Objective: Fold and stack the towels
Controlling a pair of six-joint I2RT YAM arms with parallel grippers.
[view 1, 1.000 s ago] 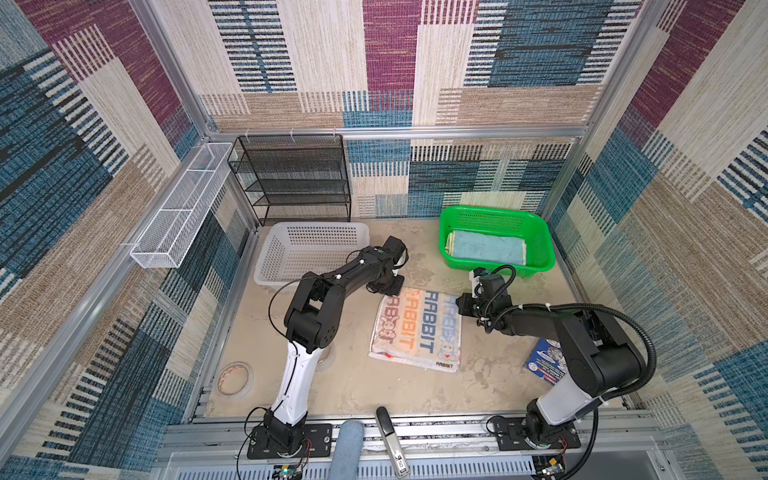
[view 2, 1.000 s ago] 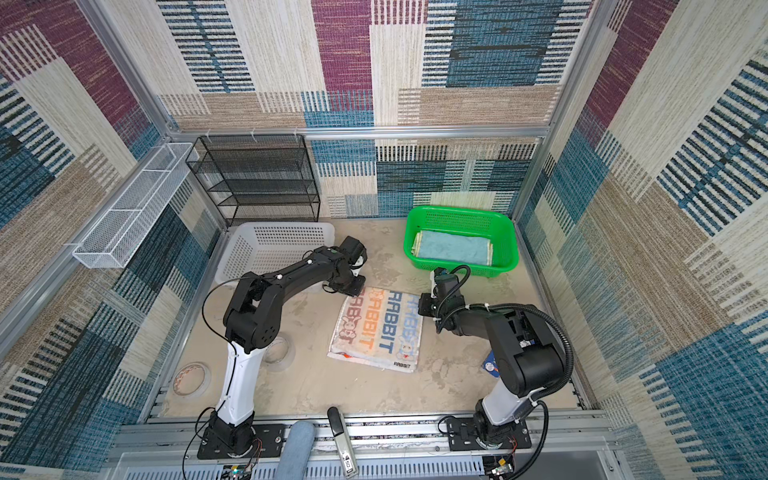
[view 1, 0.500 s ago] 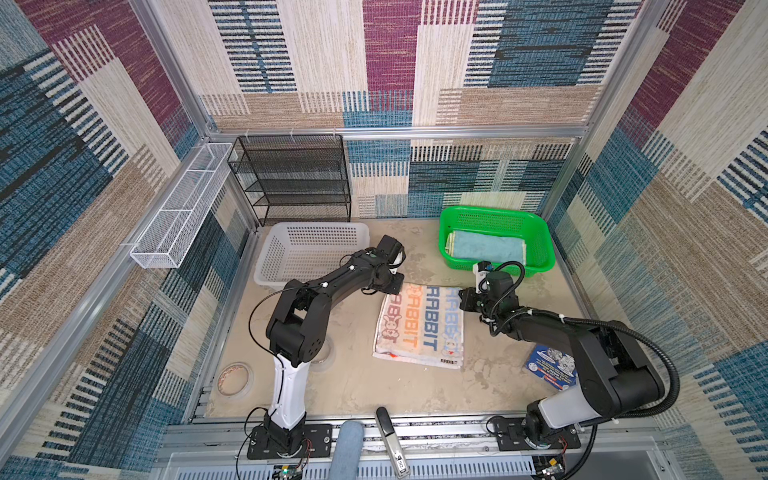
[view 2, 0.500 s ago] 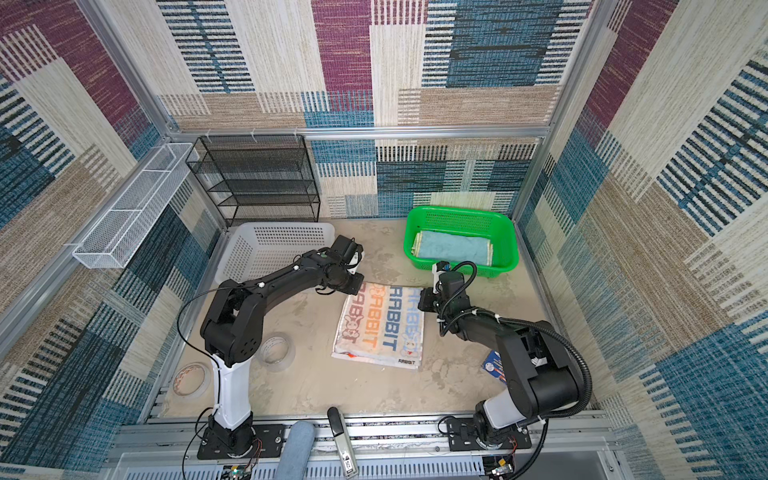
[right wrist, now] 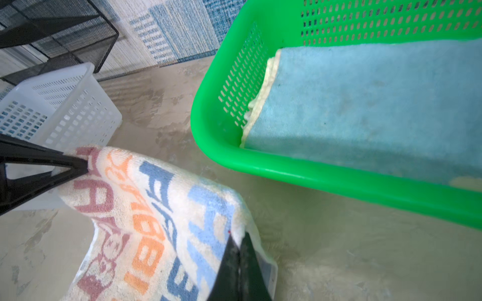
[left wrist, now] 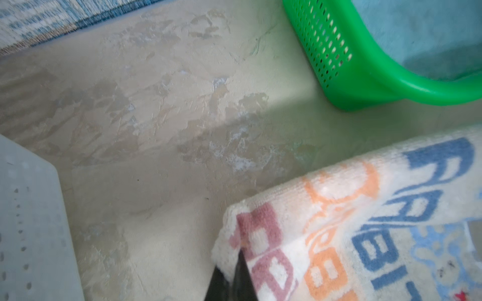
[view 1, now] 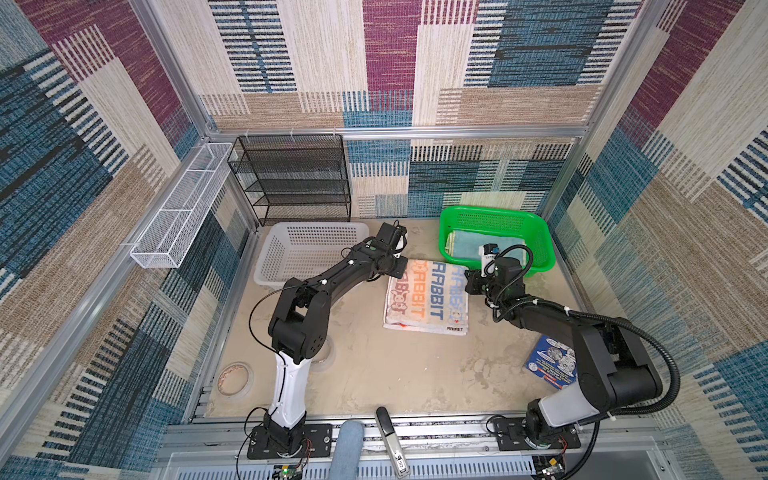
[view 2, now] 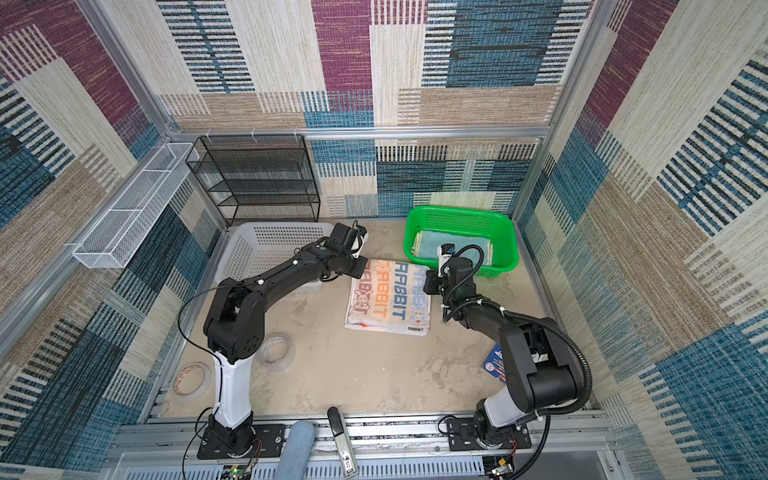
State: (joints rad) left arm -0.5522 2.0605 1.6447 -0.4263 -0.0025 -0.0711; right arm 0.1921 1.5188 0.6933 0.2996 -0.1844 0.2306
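Note:
The cream towel with orange and blue "RABBIT" print [view 1: 426, 297] [view 2: 388, 297] lies folded mid-table, its far edge raised. My left gripper [view 1: 401, 268] [view 2: 360, 268] [left wrist: 238, 256] is shut on the far left corner of this towel [left wrist: 339, 234]. My right gripper [view 1: 471, 282] [view 2: 430, 284] [right wrist: 240, 237] is shut on the far right corner of the same towel [right wrist: 146, 221]. The left gripper's fingers [right wrist: 78, 166] show in the right wrist view. A folded teal and pale yellow towel [view 1: 482, 245] [view 2: 457, 245] [right wrist: 365, 104] lies in the green basket [view 1: 544, 257] [view 2: 509, 253].
A white plastic basket [view 1: 307, 249] [view 2: 266, 245] stands just left of the left gripper. A black mesh rack [view 1: 291, 178] is at the back and a white wire tray [view 1: 183, 208] on the left wall. Tape rolls [view 1: 235, 376] [view 2: 276, 349] and a blue packet [view 1: 550, 361] lie near the front.
Both arms have stretched toward the back, drawing the RABBIT towel's far edge with them. The towel has slid nearer the green basket and lies straighter.

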